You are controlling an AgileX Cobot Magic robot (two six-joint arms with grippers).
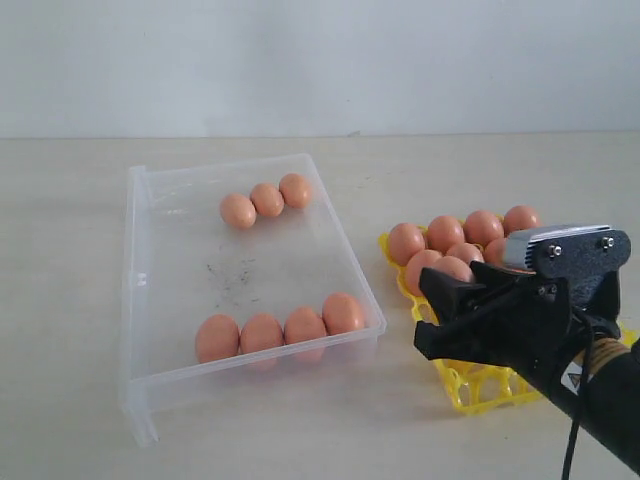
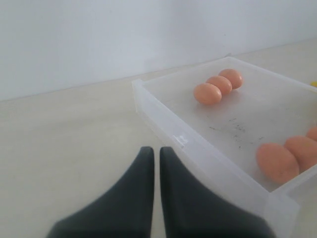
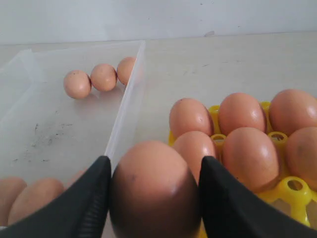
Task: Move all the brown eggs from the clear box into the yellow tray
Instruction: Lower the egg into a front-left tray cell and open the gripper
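Brown eggs point(image 1: 261, 333) are split three ways at this moment. Seven lie in the clear box point(image 1: 260, 270), three touching in a line at the far end and four touching against the near wall. A batch sits in the far rows of the yellow tray point(image 1: 470, 385), and one egg point(image 3: 148, 203) is pinched between the dark fingers point(image 3: 84, 208) of the right hand point(image 3: 154, 168). That hand hangs over the tray's near-left part, just beside the seated eggs.

The step in hand looks like placing this egg. It should go down straight over a free cell next to the filled ones, and the wrist view shows open yellow lattice on that side. Bring it down slowly, so that it slides past its neighbours rather than knocking them. Let the cell take the weight before the fingers part. Spread them only a little, because seated eggs stand close, then lift straight up.

The left hand point(image 2: 156, 153) has its fingers pressed together, holding nothing, over the bench point(image 1: 70, 300) just outside the box's wall.

The eggs are smooth, matte and orange-brown to pinkish tan, alike in size. They are rounded enough to roll freely on the box's speckled floor.
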